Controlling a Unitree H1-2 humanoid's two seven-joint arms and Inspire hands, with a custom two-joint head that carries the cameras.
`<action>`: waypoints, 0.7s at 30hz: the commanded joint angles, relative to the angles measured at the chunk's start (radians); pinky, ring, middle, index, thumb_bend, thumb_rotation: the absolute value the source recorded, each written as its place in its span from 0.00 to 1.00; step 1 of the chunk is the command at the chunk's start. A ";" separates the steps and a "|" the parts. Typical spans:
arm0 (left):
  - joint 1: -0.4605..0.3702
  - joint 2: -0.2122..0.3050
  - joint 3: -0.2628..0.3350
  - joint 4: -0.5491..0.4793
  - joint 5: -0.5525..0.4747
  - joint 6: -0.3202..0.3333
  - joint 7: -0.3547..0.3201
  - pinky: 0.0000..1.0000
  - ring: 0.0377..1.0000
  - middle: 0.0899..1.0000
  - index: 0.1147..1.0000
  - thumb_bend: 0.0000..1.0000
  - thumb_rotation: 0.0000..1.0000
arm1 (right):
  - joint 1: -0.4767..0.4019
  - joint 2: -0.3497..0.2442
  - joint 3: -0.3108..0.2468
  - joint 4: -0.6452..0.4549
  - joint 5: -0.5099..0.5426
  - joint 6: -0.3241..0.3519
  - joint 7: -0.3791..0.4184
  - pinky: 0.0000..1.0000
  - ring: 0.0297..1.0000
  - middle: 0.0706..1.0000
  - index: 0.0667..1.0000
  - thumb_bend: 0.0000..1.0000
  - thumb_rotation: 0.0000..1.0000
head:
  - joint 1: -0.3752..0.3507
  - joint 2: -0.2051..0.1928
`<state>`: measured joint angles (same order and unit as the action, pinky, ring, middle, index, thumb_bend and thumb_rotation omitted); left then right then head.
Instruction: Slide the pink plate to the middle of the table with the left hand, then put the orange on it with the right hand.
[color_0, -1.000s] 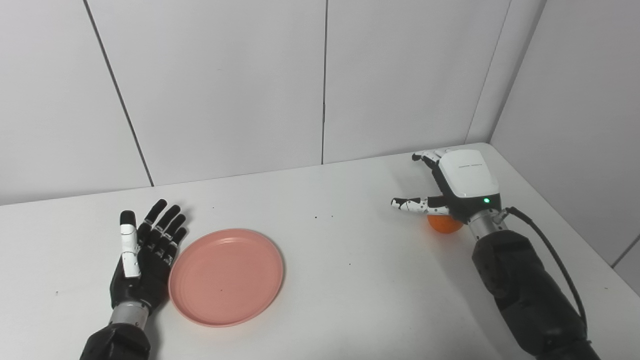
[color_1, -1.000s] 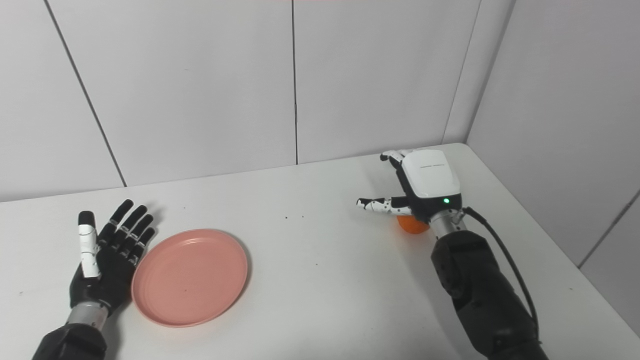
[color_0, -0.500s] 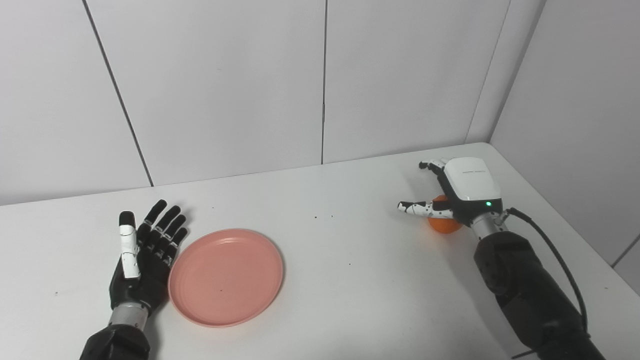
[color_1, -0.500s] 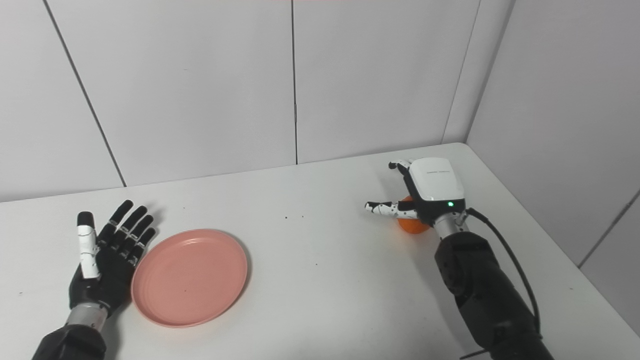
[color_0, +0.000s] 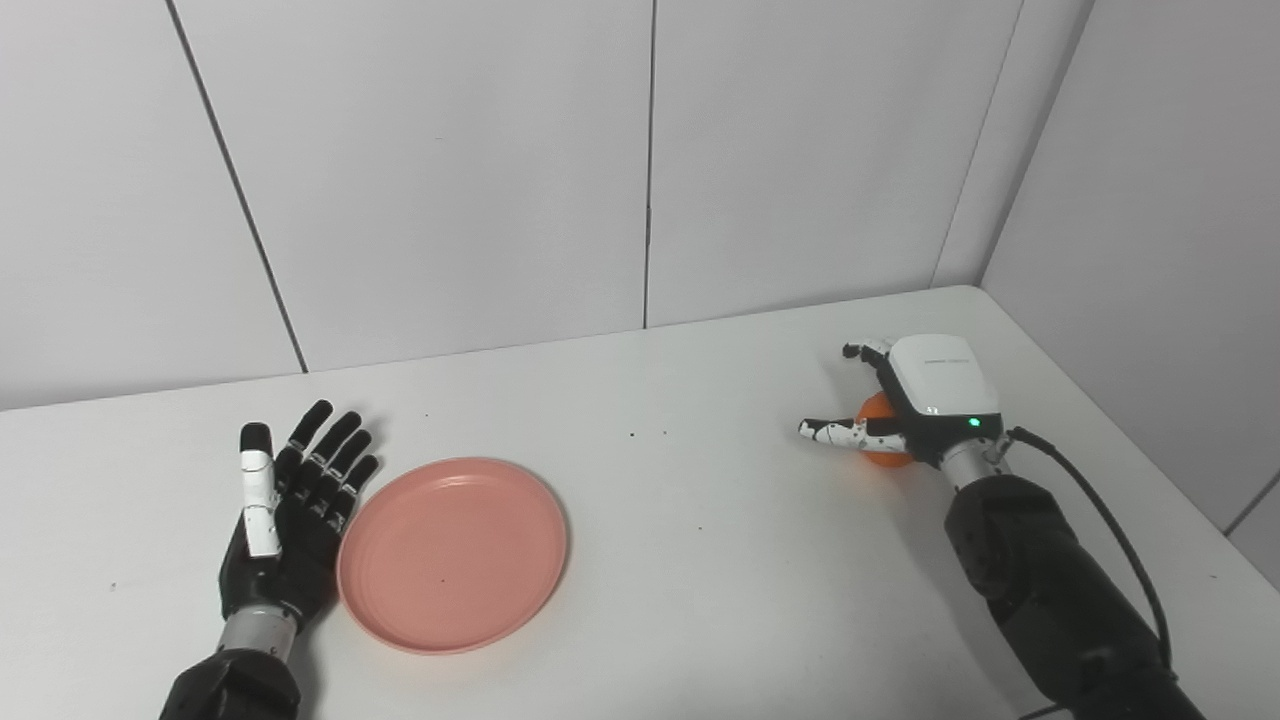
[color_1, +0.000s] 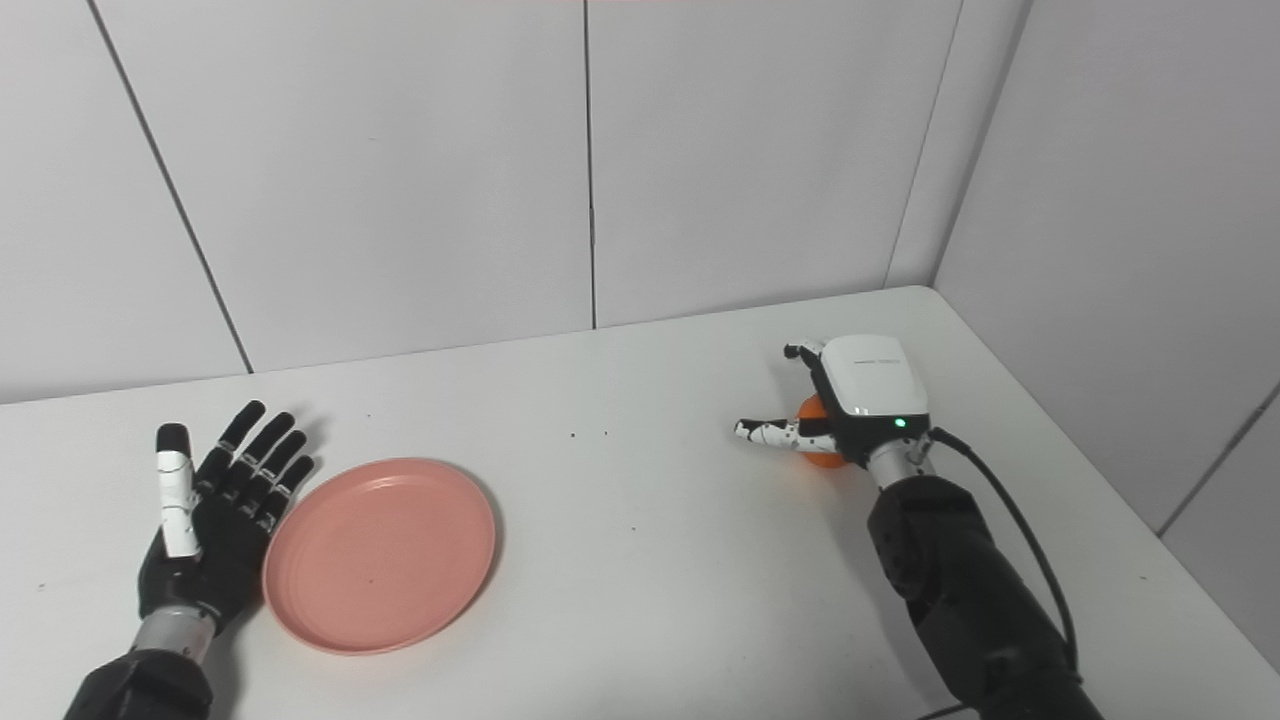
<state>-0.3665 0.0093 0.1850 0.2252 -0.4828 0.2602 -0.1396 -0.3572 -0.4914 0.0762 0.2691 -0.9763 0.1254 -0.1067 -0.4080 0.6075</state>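
Note:
The pink plate (color_0: 452, 553) lies flat on the white table (color_0: 700, 560), left of the middle. My left hand (color_0: 290, 510) lies open, palm up, just left of the plate with its edge at the plate's rim. The orange (color_0: 878, 412) sits on the table at the right. My right hand (color_0: 925, 395) is low over it, palm down. Its thumb (color_0: 835, 433) sticks out to the left and its fingers (color_0: 862, 351) curl past the far side. The hand is open around the orange, and most of the fruit is hidden under the palm.
White wall panels stand behind the table, and a side wall (color_0: 1150, 250) runs close along its right edge near the orange. A black cable (color_0: 1110, 520) loops off my right forearm. Small dark specks (color_0: 632, 435) mark the tabletop.
My right hand has come down and back toward me over the orange, which now shows between the thumb and the fingers. My left hand and the plate have not moved.

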 joint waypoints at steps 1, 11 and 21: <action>0.020 0.006 -0.001 0.032 0.013 0.039 0.015 0.91 0.87 0.79 0.81 0.89 0.77 | -0.018 -0.029 -0.004 -0.011 0.007 0.032 -0.027 0.79 0.74 0.73 0.72 0.86 0.86 | 0.000 0.000; 0.021 0.001 0.002 0.035 0.006 0.040 0.008 0.91 0.87 0.79 0.80 0.89 0.76 | -0.003 -0.031 0.017 0.065 0.040 0.045 -0.050 0.74 0.70 0.71 0.71 0.86 0.84 | -0.001 0.001; 0.022 0.000 -0.002 0.026 0.009 0.047 0.012 0.91 0.88 0.80 0.82 0.89 0.76 | 0.000 -0.019 0.030 0.093 0.084 0.069 -0.058 0.32 0.35 0.41 0.43 0.85 0.77 | 0.002 0.004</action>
<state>-0.3665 0.0098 0.1847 0.2279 -0.4832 0.2605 -0.1443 -0.3475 -0.5021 0.1014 0.3462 -0.9041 0.1651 -0.1723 -0.4065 0.6121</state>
